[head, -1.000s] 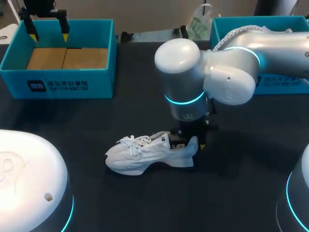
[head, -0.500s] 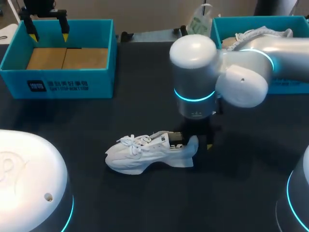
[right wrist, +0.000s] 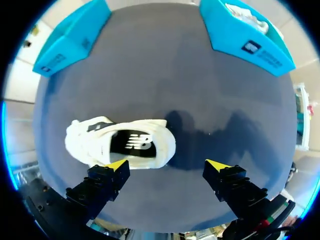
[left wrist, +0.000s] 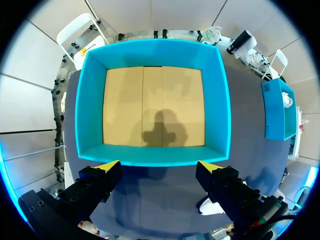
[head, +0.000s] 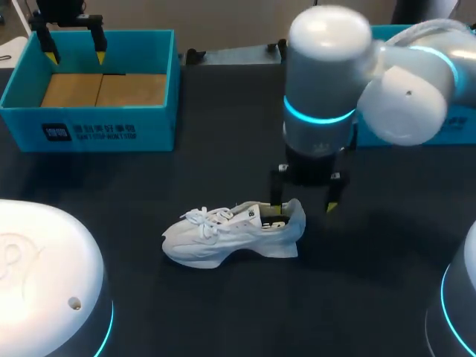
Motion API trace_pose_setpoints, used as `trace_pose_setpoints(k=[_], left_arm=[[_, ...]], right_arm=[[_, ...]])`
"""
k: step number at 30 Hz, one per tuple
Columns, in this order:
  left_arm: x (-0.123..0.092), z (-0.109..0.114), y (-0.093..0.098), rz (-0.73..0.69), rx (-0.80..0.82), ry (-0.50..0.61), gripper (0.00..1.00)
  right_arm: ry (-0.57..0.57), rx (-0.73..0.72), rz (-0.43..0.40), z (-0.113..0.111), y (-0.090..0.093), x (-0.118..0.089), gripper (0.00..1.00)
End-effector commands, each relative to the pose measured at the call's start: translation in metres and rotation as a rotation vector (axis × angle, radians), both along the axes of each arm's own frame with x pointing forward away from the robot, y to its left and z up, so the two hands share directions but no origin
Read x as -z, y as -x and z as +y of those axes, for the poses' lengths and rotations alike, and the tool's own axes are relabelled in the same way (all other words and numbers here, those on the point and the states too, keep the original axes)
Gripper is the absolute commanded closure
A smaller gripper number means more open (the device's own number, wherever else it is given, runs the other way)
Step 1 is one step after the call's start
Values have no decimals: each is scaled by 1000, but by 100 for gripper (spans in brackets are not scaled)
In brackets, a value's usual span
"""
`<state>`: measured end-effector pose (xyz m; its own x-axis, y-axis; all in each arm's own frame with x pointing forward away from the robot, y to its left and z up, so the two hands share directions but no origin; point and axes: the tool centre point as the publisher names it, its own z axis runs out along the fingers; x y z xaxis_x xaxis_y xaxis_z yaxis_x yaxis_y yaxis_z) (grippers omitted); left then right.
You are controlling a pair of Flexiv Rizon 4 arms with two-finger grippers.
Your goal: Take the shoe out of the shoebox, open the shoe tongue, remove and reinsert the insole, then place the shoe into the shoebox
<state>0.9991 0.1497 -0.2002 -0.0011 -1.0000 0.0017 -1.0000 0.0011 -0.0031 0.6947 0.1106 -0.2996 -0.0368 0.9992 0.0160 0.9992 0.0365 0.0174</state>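
Right wrist view: my right gripper (right wrist: 166, 165) hangs wide open above the heel of the white shoe (right wrist: 120, 142). My left gripper (left wrist: 159, 166) gapes wide over the shoebox (left wrist: 220, 100).

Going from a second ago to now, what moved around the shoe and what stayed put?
The right arm rose, lifting the right hand away from the heel of the white shoe. That hand is now open, holding nothing. It gripped the heel earlier. The shoe lies where it was, and the left hand stays open over the left shoebox.
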Motion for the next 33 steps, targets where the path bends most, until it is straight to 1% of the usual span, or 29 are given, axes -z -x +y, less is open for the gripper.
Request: trace_pose_setpoints(k=[1, 2, 3, 4, 5, 6, 17, 18, 20, 21, 22, 23, 25, 26, 27, 28, 33], left_arm=[[0, 0, 0, 1, 0, -1, 0], [0, 0, 0, 1, 0, -1, 0], [0, 0, 0, 1, 0, -1, 0], [0, 0, 0, 1, 0, -1, 0], [0, 0, 0, 1, 0, -1, 0], [0, 0, 0, 1, 0, -1, 0], [0, 0, 0, 1, 0, -1, 0], [0, 0, 0, 1, 0, -1, 0], [0, 0, 0, 1, 0, -1, 0], [0, 0, 0, 1, 0, -1, 0], [0, 0, 0, 1, 0, -1, 0], [0, 0, 0, 1, 0, -1, 0], [0, 0, 0, 1, 0, -1, 0], [0, 0, 0, 1, 0, -1, 0], [0, 0, 0, 1, 0, -1, 0], [0, 0, 0, 1, 0, -1, 0], [0, 0, 0, 1, 0, -1, 0]], right_arm=[[-255, -84, -51, -31, 9, -41, 0], [-321, -123, -56, -34, 9, -48, 0], [-413, -175, -69, -38, 8, -54, 0], [-553, -278, -81, -43, 8, -59, 0], [-664, -348, -71, -49, 8, -63, 0], [-673, -342, 11, -54, 6, -64, 0], [-673, -342, 11, -54, 6, -64, 0], [-753, -363, -15, -56, 6, -63, 0], [-759, -437, -72, -61, 8, -63, 0], [-785, -485, -137, -64, 9, -65, 0], [-828, -527, -173, -67, 9, -67, 0], [-839, -576, -224, -69, 9, -67, 0], [-927, -648, -316, -73, 9, -65, 0], [-945, -649, -340, -75, 9, -63, 0], [-938, -674, -362, -75, 10, -60, 0], [-976, -698, -350, -74, 12, -57, 0], [-976, -698, -350, -74, 12, -57, 0]])
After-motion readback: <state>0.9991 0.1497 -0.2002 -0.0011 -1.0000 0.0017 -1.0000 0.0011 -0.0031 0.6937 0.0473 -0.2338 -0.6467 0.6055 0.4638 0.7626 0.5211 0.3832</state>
